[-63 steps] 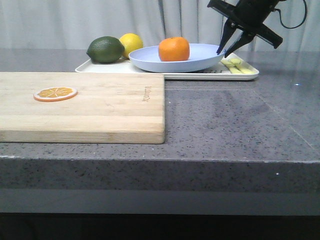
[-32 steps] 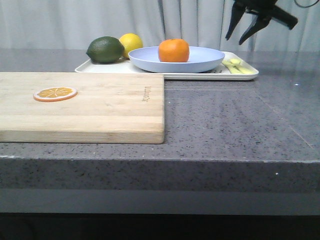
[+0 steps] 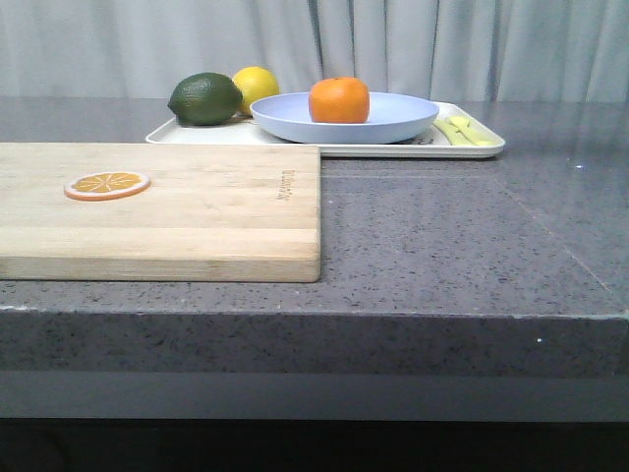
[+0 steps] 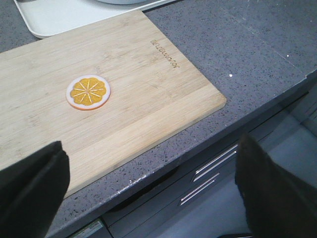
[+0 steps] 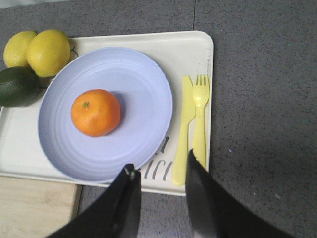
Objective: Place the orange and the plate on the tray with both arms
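The orange (image 3: 339, 99) sits in the pale lavender-blue plate (image 3: 398, 120), and the plate rests on the cream-white tray (image 3: 472, 149) at the back of the counter. From above, the right wrist view shows the orange (image 5: 95, 112) left of the plate's (image 5: 141, 84) middle, inside the tray (image 5: 185, 52). My right gripper (image 5: 161, 166) hangs open and empty high above the tray's near edge, clear of the plate. My left gripper (image 4: 152, 148) is wide open and empty above the counter's front edge. Neither gripper shows in the front view.
A wooden cutting board (image 3: 197, 211) with an orange slice (image 3: 107, 184) lies at the front left. A dark green fruit (image 3: 204, 98) and a lemon (image 3: 256, 87) sit on the tray's left end. A yellow knife (image 5: 182, 134) and fork (image 5: 200, 119) lie on its right end.
My right gripper, open beside the plate's right rim a second ago, has risen and left the front view. Plate and orange have stayed put on the tray.
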